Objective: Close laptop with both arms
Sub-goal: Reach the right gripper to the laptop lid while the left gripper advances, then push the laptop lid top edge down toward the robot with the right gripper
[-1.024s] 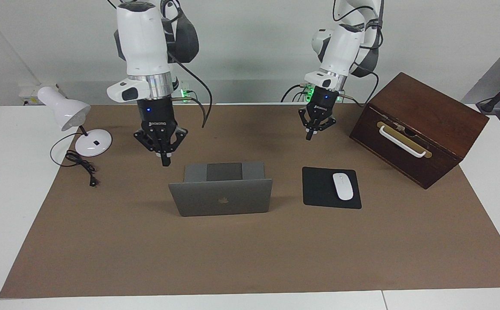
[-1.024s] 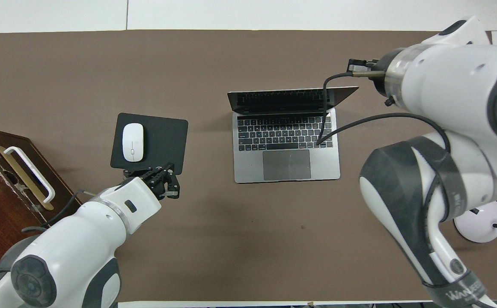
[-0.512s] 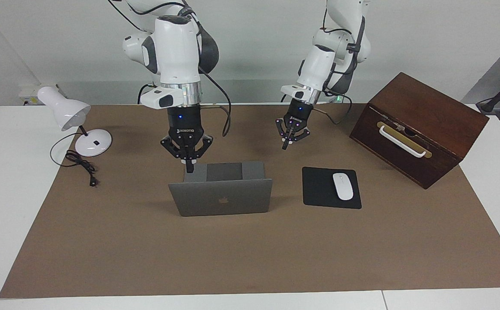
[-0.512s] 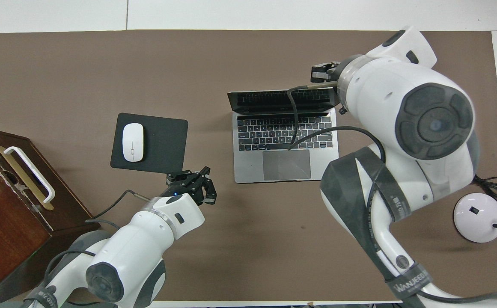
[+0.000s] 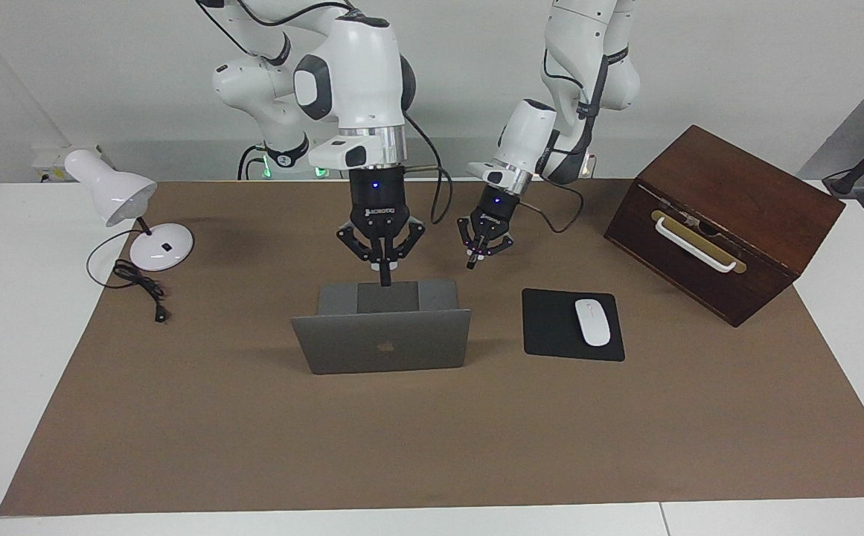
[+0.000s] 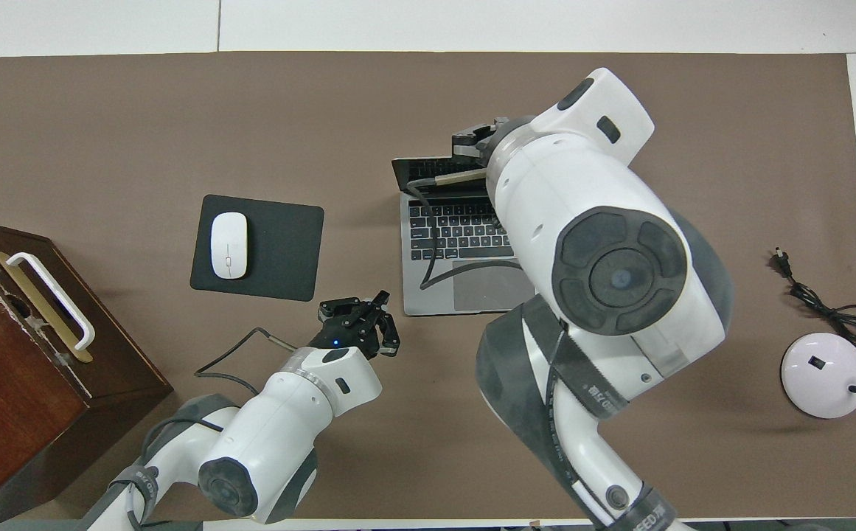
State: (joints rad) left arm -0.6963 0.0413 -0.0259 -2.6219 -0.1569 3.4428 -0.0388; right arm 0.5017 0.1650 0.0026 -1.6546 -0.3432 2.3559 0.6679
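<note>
Both closed hands (image 5: 385, 281) (image 5: 469, 264) hang near the open laptop, the right one above it.

A robotics lab: two white arms (image 5: 357, 67) over a papered table (image 5: 432, 447).

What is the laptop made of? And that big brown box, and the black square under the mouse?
The laptop looks like metal: a smooth, matte silver-grey shell with a dark logo on its lid. The box looks like dark stained wood with a faint grain, and its handle is glossy white, maybe plastic or painted metal. The mouse pad is flat matte black, probably cloth or rubber.
</note>
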